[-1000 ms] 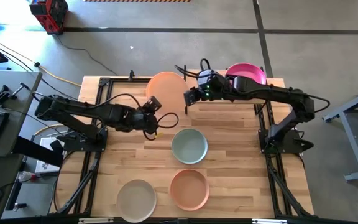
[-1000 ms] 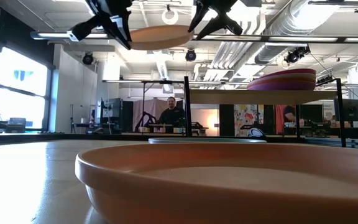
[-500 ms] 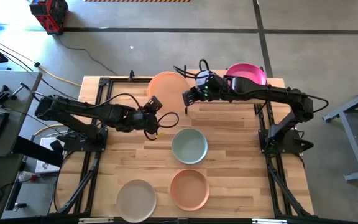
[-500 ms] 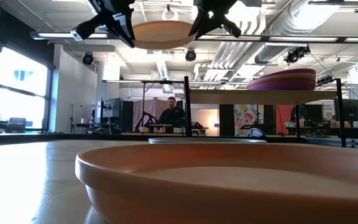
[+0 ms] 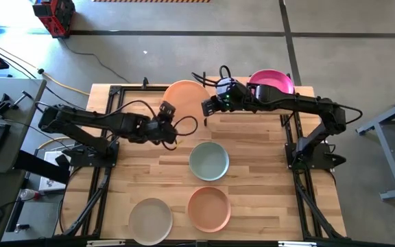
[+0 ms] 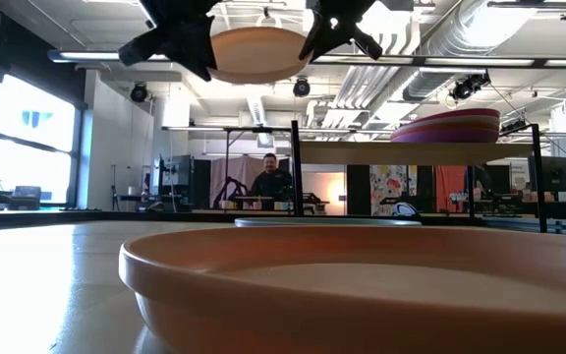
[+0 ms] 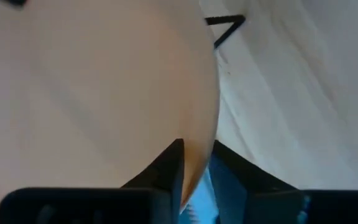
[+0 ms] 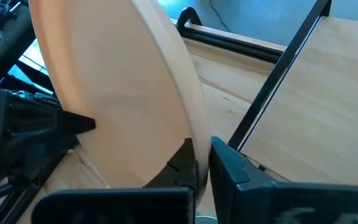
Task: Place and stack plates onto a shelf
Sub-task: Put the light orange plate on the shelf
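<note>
An orange-red plate hangs in the air over the table's far middle, between my two grippers. My right gripper is shut on its right rim. My left gripper stands at its left rim, with its fingers astride the edge and slightly parted. At the far right stands the shelf, and on it lies a stack with a magenta plate on top. A pale teal plate, a salmon plate and a beige plate rest flat on the table. My left gripper has one finger on each face of the plate's left rim. A thin gap shows beside one finger, and I cannot tell whether the other touches. My right gripper pinches the plate's right rim between its two fingers, slanting down from the table's right. The plate is lifted clear and tilted.
The shelf's thin black posts stand just right of the held plate. The salmon plate fills the foreground of the low view. A person is in the room far behind the table.
The orange-red plate has tipped in the air and now shows more of its underside in the low view. It has stayed between the two grippers, clear of the table.
</note>
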Available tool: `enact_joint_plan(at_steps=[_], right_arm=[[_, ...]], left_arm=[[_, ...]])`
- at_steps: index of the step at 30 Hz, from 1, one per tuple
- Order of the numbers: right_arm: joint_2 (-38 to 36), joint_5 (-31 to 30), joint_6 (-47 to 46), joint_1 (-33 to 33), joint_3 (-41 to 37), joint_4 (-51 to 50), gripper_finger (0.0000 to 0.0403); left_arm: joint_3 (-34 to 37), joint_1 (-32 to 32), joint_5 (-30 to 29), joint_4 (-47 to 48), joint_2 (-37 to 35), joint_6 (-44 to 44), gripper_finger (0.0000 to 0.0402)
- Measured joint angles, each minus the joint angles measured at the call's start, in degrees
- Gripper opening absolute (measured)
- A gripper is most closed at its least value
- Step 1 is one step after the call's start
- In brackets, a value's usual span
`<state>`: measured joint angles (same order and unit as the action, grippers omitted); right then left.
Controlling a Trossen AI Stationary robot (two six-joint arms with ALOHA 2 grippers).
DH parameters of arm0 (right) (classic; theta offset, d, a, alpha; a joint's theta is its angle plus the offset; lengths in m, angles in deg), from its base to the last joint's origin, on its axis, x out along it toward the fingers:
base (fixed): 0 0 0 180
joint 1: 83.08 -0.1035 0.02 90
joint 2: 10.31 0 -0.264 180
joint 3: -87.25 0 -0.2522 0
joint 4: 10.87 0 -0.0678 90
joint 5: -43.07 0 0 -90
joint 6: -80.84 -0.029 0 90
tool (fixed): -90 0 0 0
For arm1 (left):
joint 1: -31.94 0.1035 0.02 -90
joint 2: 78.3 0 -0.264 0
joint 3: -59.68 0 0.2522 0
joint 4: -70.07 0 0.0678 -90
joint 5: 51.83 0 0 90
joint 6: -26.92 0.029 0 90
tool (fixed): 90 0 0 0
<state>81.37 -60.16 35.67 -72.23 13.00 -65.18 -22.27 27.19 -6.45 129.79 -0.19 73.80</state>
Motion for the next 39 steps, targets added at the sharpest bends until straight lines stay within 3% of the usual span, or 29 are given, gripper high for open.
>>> enact_joint_plan(at_steps=[6, 11, 16, 21, 31, 39], right_arm=[[0.00, -0.10, -1.22, 0.03, 0.00, -0.77, 0.0002], [-0.66, 0.46, -1.05, 1.55, 0.00, -1.43, 0.0001], [-2.60, 1.73, 0.26, 3.71, 0.00, -1.38, 0.0001], [-4.60, 3.56, 1.89, 7.24, 0.04, -2.56, 0.0000], [-5.09, 3.98, 1.87, 10.71, 0.09, -3.82, 0.0000], [-5.02, 3.46, 0.17, 12.05, 0.09, -3.33, 0.0000]], left_arm=[[-0.02, 1.00, 1.66, -0.07, 0.00, -12.66, 0.0112], [-0.05, -0.78, -4.63, -0.27, -0.15, -25.84, 0.0130], [-1.62, -2.08, -6.97, -0.55, -0.15, -31.25, 0.0131], [-4.24, -2.02, -8.73, -4.04, -0.17, -30.99, 0.0131], [-7.32, 3.80, -9.27, -23.77, -0.48, -16.14, 0.0131], [-7.34, 6.38, -6.77, -24.19, -0.46, -15.08, 0.0131]])
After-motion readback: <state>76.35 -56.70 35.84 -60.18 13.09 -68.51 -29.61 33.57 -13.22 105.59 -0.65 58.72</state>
